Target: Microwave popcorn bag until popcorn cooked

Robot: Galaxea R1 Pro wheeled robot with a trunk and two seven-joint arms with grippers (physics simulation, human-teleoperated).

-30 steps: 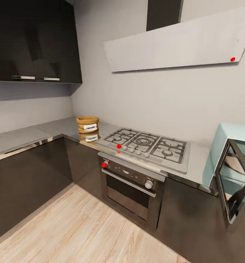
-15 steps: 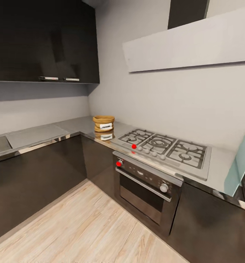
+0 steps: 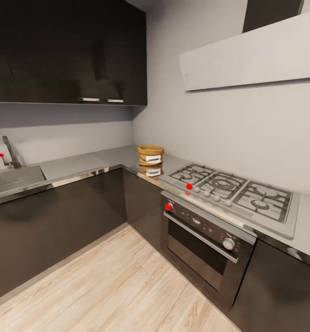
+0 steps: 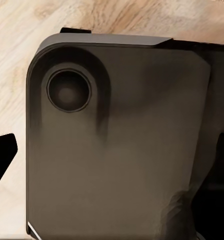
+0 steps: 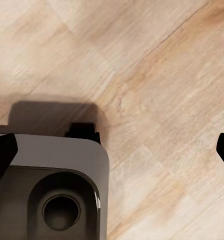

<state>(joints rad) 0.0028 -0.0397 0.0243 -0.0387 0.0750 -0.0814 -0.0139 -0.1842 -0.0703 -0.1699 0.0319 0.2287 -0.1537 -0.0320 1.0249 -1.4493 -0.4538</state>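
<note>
The popcorn bag, a small tan sack with a rolled rim and a white label, stands upright on the glossy light-grey countertop in the corner, just left of the hob. The microwave is out of view. In the right wrist view, my right gripper hangs open over the wooden floor, its dark fingertips far apart with nothing between them. My left gripper points down over the robot's dark base. Both of its fingertips show at the picture's edges, spread wide and empty.
A steel gas hob sits over a built-in oven right of the bag. A sink with a tap is set into the left counter run. Dark cabinets hang above. Wooden floor lies open in front.
The head view has swung left: the microwave with its open door left the picture at the right and the sink came in at the left. The bag itself has not moved.
</note>
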